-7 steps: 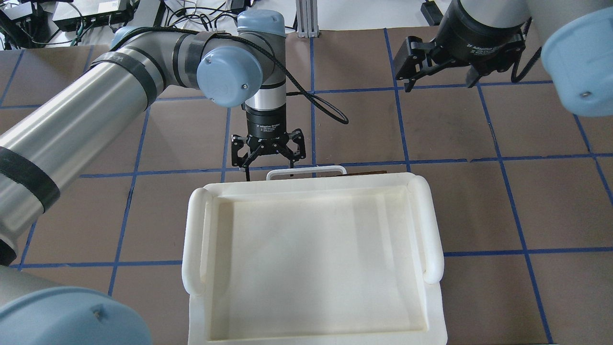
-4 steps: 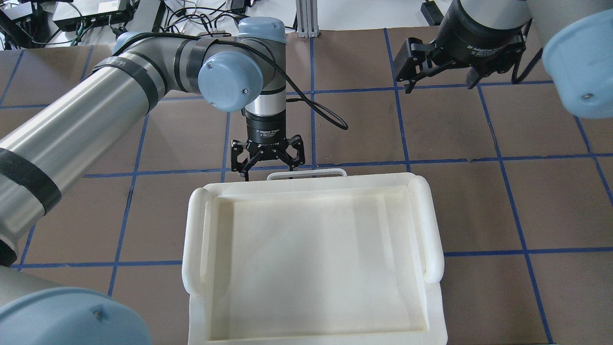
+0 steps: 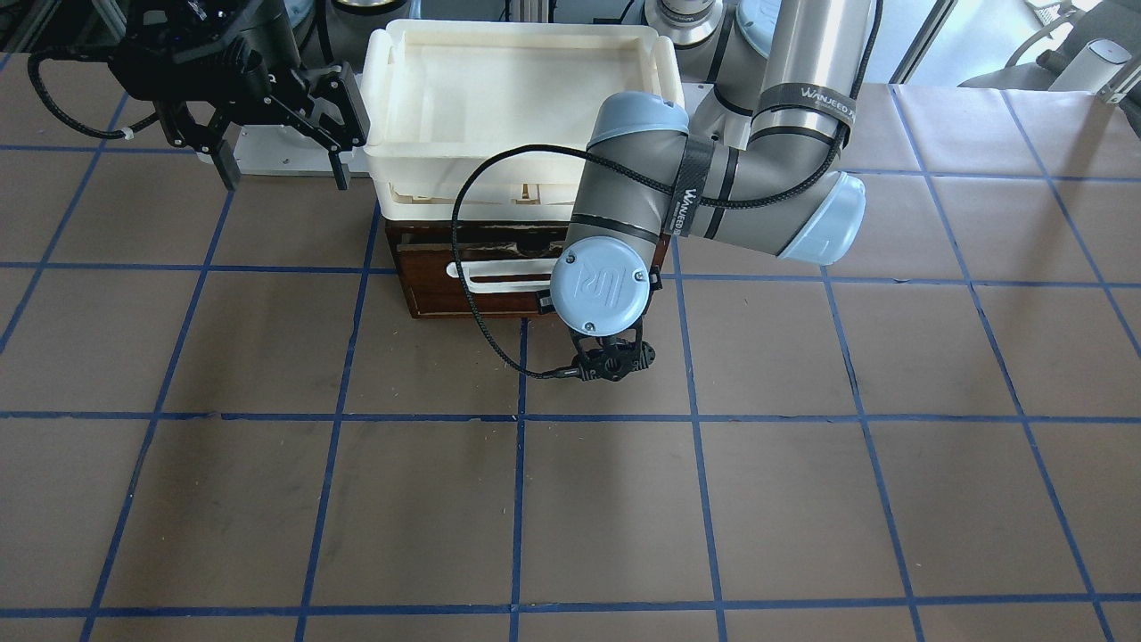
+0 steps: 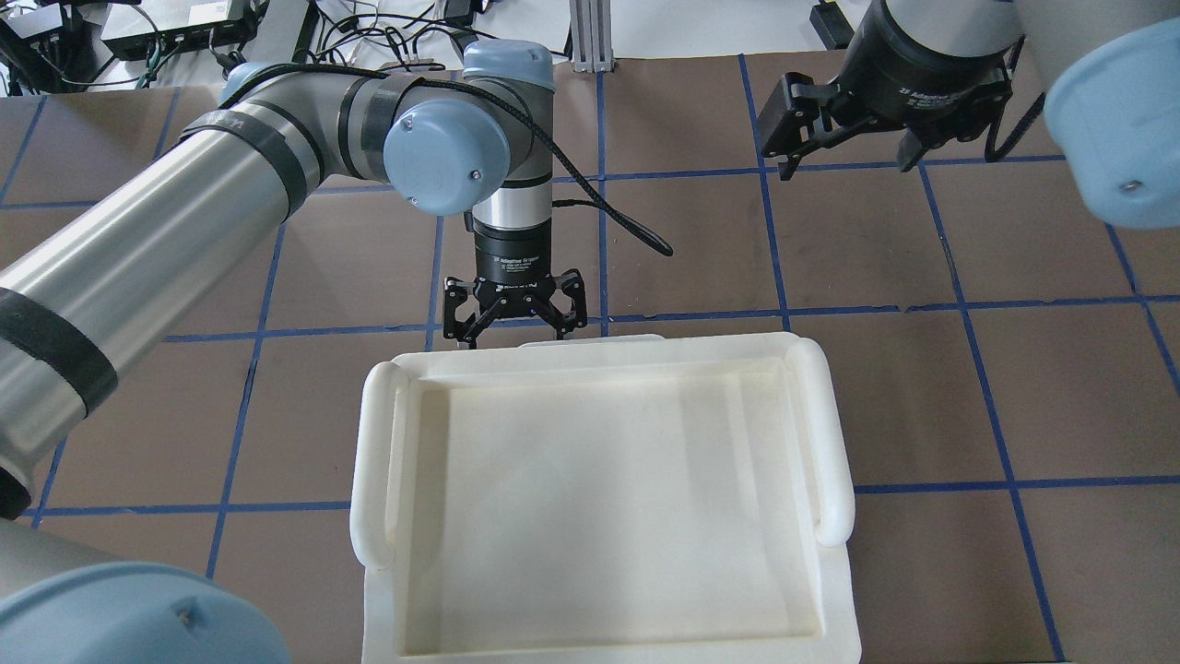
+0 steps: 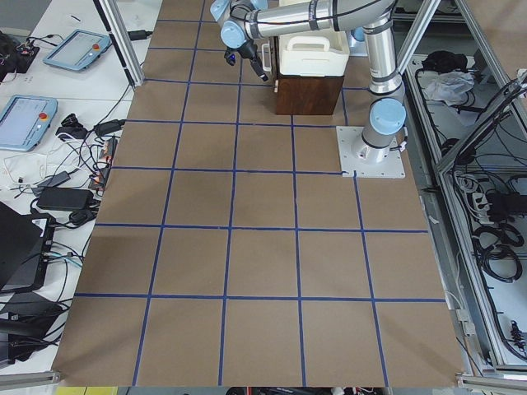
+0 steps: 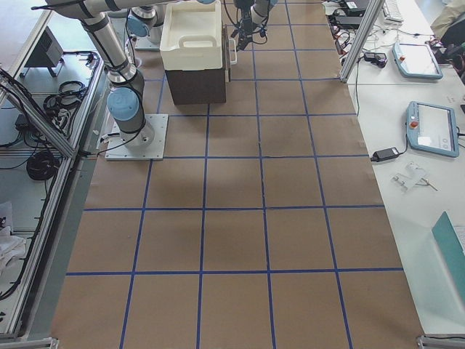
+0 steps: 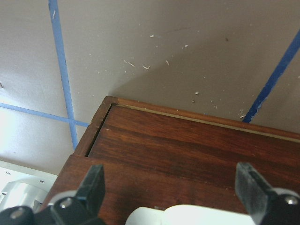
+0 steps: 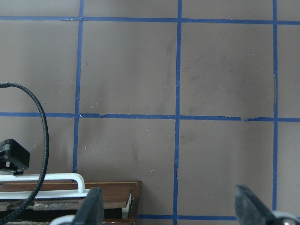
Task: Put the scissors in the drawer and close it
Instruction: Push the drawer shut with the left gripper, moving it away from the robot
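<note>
Since 1.0 s earlier, left two-finger gripper [image 4: 512, 330], spread, slid nearer, pushing dark reddish-brown wooden drawer [image 3: 428, 290] almost shut | its white bar handle [image 3: 490, 286] ran left-right, just near of gripper | scissors unseen | right gripper [image 4: 845, 161] spread, well apart

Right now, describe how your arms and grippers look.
The left arm and right arm are silver tubes with pale blue joint caps. The left one wears black bands, including a strap with white lettering, and a black cable runs along it. The left gripper and right gripper are black and two-fingered, with white print on their round bodies.
</note>
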Controlling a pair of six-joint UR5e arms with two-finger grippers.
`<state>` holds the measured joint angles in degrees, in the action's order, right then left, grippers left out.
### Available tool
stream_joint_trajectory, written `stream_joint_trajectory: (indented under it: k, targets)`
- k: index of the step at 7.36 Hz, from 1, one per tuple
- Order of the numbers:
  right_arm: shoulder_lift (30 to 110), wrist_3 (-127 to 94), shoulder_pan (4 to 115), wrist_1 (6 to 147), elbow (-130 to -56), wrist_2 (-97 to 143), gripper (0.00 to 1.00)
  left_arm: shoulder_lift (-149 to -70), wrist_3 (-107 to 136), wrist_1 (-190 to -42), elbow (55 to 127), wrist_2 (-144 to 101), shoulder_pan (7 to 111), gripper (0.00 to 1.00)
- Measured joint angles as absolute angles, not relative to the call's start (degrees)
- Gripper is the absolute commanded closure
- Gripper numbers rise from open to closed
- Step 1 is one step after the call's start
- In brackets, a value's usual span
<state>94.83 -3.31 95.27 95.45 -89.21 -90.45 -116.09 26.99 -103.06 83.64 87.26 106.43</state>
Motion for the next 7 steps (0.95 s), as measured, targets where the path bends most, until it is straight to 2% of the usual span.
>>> stream_joint_trajectory:
  k: [7]
  targets:
    - [94.8,-3.3,95.3,95.5,-89.2,-90.4,0.00,-115.8,27.0,-103.7,84.2,87.2,106.7,0.00]
